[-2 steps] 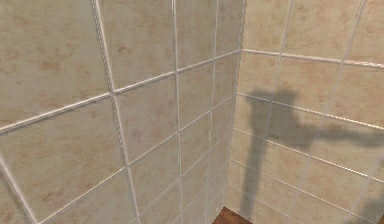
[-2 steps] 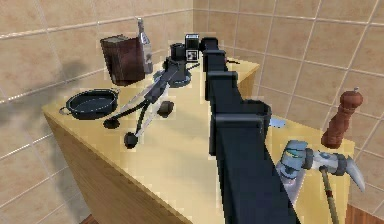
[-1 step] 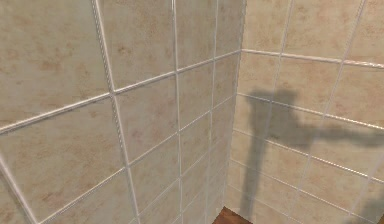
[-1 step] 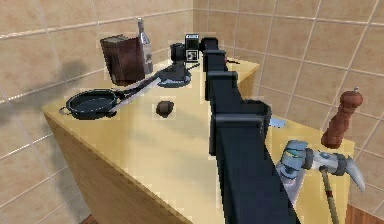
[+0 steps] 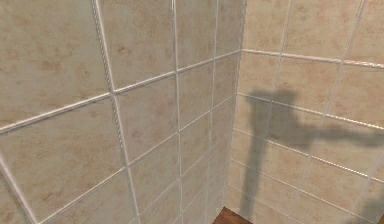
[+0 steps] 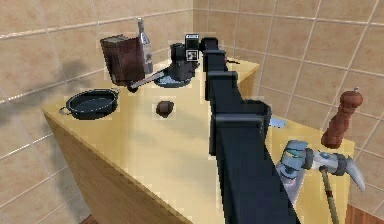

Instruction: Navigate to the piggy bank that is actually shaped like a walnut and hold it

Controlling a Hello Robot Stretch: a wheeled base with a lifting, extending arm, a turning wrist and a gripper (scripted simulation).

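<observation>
Our arm (image 6: pixel 236 120) stretches across the counter (image 6: pixel 130 160), with the claw (image 6: pixel 172 72) near the far edge beside a brown box (image 6: pixel 125 58). We cannot tell whether it grips anything. The walnut-brown piggy bank (image 6: pixel 163 107) sits mid-counter, beside the arm, so the reach looks overlong.

The forward view faces a tiled corner (image 5: pixel 235 120) close up, tilted down to a sliver of floor (image 5: pixel 258 216). The arm side view looks down along the arm (image 6: pixel 235 130), across a counter (image 6: pixel 130 160) to a tiled wall (image 6: pixel 60 40). Similar tiling appears in both.

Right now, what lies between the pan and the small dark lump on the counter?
Nothing: bare counter between pan and lump, seen in the arm side view.
</observation>
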